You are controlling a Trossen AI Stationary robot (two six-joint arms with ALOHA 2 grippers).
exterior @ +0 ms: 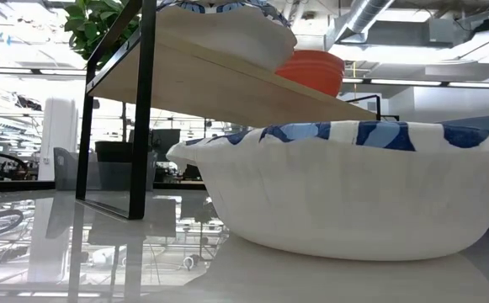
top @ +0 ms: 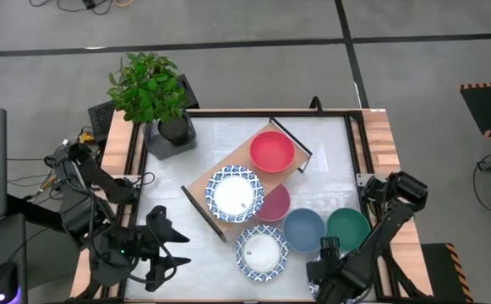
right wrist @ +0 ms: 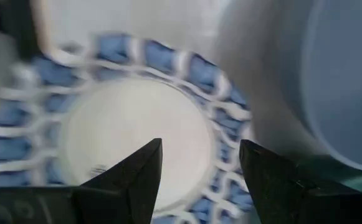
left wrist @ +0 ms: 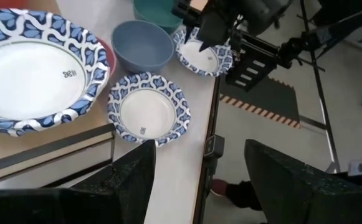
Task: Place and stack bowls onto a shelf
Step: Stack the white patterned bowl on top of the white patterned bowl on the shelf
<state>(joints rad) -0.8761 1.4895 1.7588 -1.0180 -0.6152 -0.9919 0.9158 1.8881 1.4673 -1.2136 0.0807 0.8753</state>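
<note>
A: Light wood on a thin black frame, that is the low shelf (top: 228,165), lying at a slant across the middle of the white counter (top: 330,160). What sits on it?

B: A plain red round bowl (top: 272,150) at its far end and a large white bowl with a blue-patterned rim (top: 235,193) at the near end. A pink bowl (top: 276,203) shows just beside the large one, partly hidden under its rim.

A: And off the shelf?

B: A plain blue bowl (top: 303,229) and a green bowl (top: 348,228) stand side by side, touching or nearly so. A smaller white bowl with a blue-patterned rim (top: 261,252) sits near the counter's front edge. The left wrist view shows one more small blue-rimmed bowl (left wrist: 204,55) under the other arm.

A: Where is the right hand (top: 328,251)?

B: Its arm is folded at the front right corner, forearm reaching in toward the bowls. The hand hangs low just over that last patterned bowl (right wrist: 131,130), fingers spread wide, holding nothing.

A: The left hand (top: 171,245)?

B: At the front left corner, arm bent back on itself, hand pointing across toward the bowls. Its fingers (left wrist: 131,180) stand wide apart and empty, with the counter's edge between them.

A: Anything else?

B: A green leafy plant in a dark pot (top: 156,97) at the far left corner.
</note>
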